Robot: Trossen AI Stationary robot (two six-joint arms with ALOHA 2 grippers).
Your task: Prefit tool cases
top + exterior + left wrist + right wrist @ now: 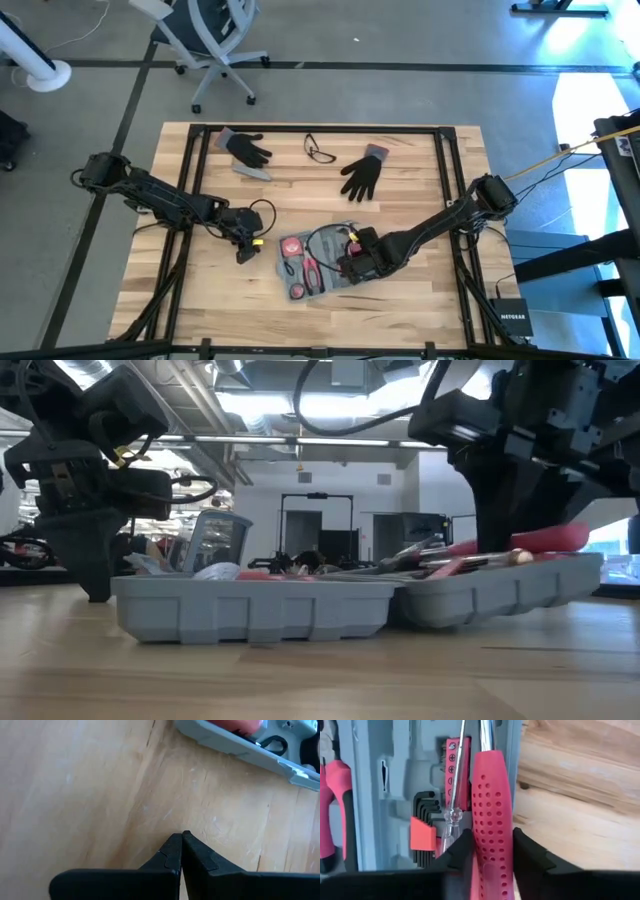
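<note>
Gripping a red plastic hammer handle with a dimpled surface (pixel 492 815), the right pincer (pixel 492 852) has its two dark fingers clamped on either side of the handle, above the right half of the flat blue-grey plastic tool case (pixel 325 265), which lies open on the wooden tabletop (pixel 420 300) near the front edge, a little right of centre. Moulded recesses in the case already hold a set of black hex keys in a red clip (pixel 425 815), a red bit strip (pixel 452 757), a slim clear-handled screwdriver (pixel 452 812) and red-handled pliers (pixel 335 805). The left pincer (pixel 181 847) waits just left of the case with its fingers pressed together, low over bare wood. Two black gloves (pixel 362 175) and a pair of glasses (pixel 320 150) lie at the far side, well apart from the work. The step in hand looks like seating the hammer in its slot. The next move would call for lining the handle and shaft up with the long recess beside the case's right wall, lowering until it sits flush, then letting go without dragging the neighbouring tools.
</note>
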